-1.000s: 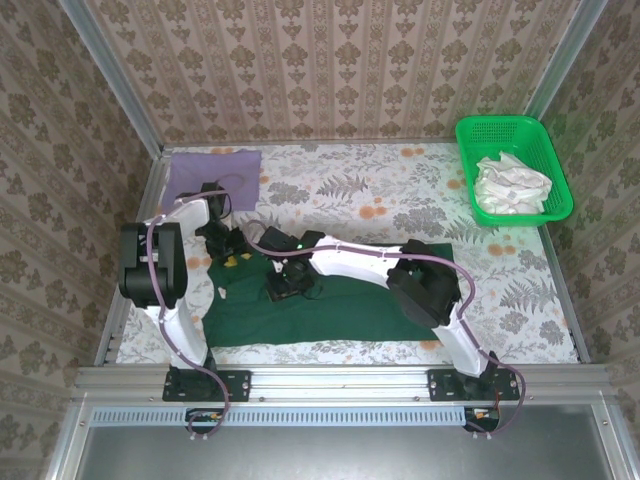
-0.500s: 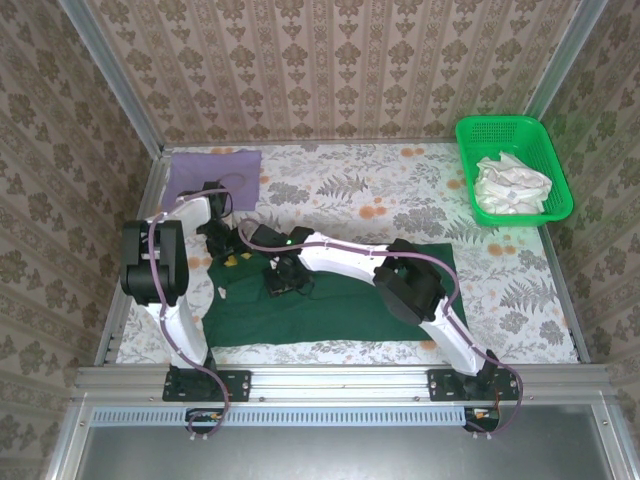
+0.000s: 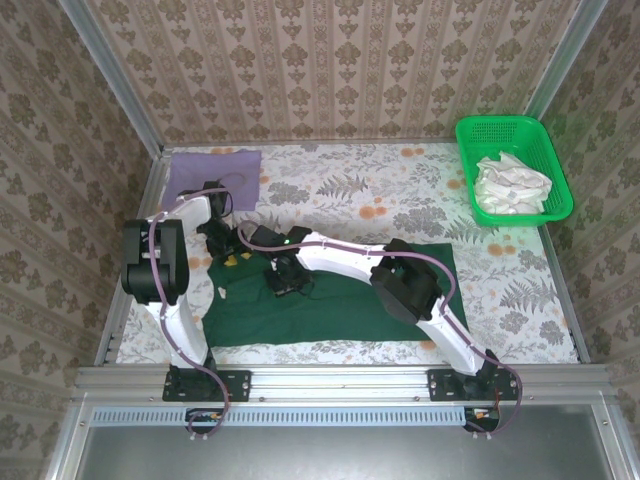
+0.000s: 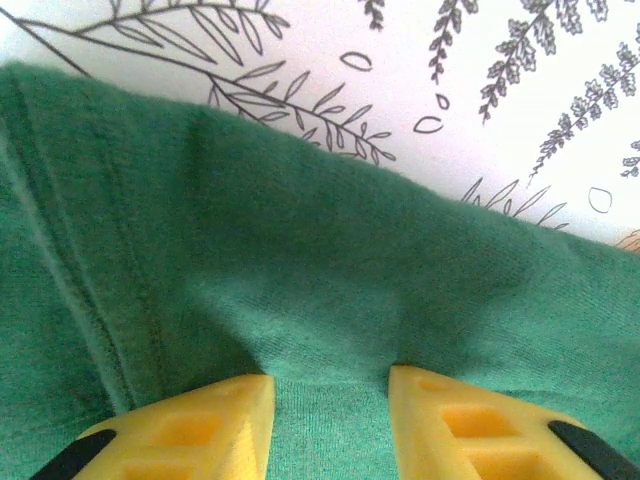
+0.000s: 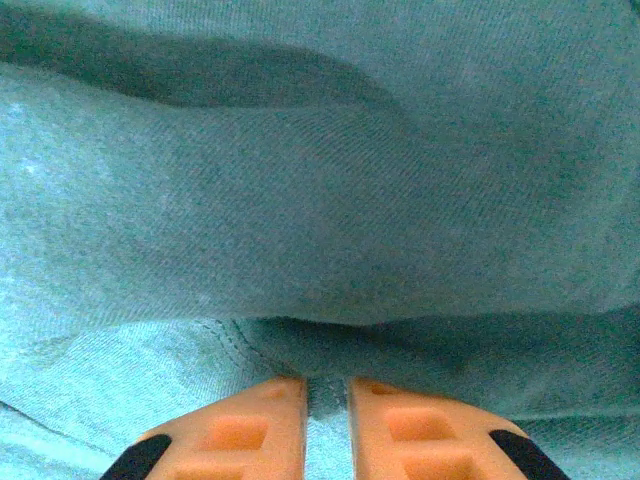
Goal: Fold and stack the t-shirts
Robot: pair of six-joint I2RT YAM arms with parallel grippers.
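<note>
The dark green t-shirt point(image 3: 340, 305) lies spread flat across the near middle of the table. My left gripper point(image 3: 222, 245) sits at its far left corner. In the left wrist view its yellow fingers point(image 4: 200, 420) stand apart over the green cloth point(image 4: 330, 270), so the left gripper point(image 4: 330, 380) is part open. My right gripper point(image 3: 285, 274) is down on the shirt's left part. Its orange fingers point(image 5: 240, 425) stand almost together on a stitched hem of the shirt point(image 5: 300, 200), with the right gripper point(image 5: 327, 384) closing on it. The lilac t-shirt point(image 3: 212, 170) lies folded at the back left.
A bright green mesh basket point(image 3: 470, 135) holding crumpled white cloth point(image 3: 512, 183) stands at the back right. The floral tablecloth point(image 3: 400, 195) lies bare behind the green shirt. Metal frame rails point(image 3: 330, 378) run along the near edge, and patterned walls close in the sides.
The right arm has drawn in toward the left and its jaws are closing onto the green shirt's hem. The left arm has stayed still.
</note>
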